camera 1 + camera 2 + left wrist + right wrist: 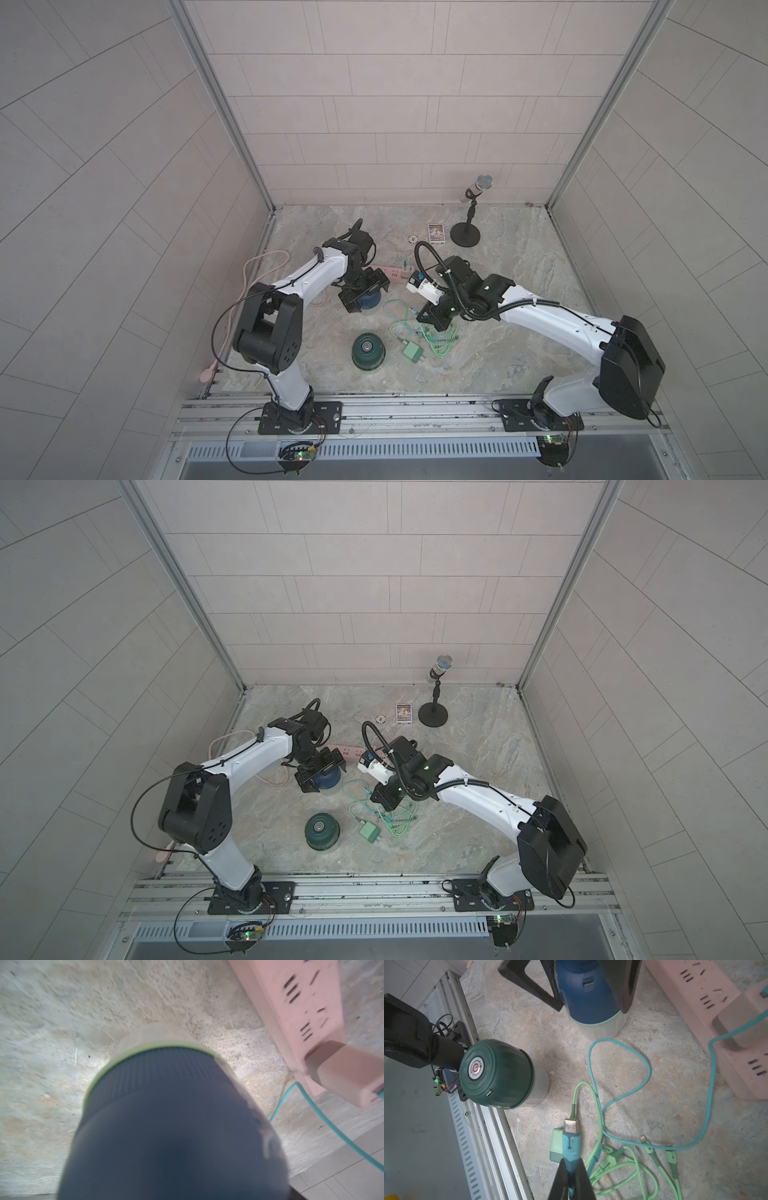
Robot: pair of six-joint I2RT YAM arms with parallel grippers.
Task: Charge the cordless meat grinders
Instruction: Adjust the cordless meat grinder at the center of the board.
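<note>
Straddling the blue grinder (371,303), the left hand (365,293) hides that unit's top in both top views; its fingers (630,985) stand wide on either side of the dome, but whether they press it or stand clear of it I cannot tell, and the left wrist view is smeared, the dome cut off at the frame edge. Nearer the robot's base than that hand, apart from it, the green grinder (368,350) stands upright on the tabletop (519,270), silver button showing: two grinders in all. Under the right hand lies a tangle of light green cable (633,1167), its strands too knotted to count, with one green adapter (412,352) near the right hand. The right hand (571,1159) is clenched on the plug end of the teal cable (650,1070), a grip too small to make out in the top views. That cable runs to one pink adapter (741,1022) seated in the one pink power strip (704,999), which lies beyond both hands, partly covered by them from above. Far past the right hand stand one microphone (473,208) and one small box (435,232), its print unreadable.
</note>
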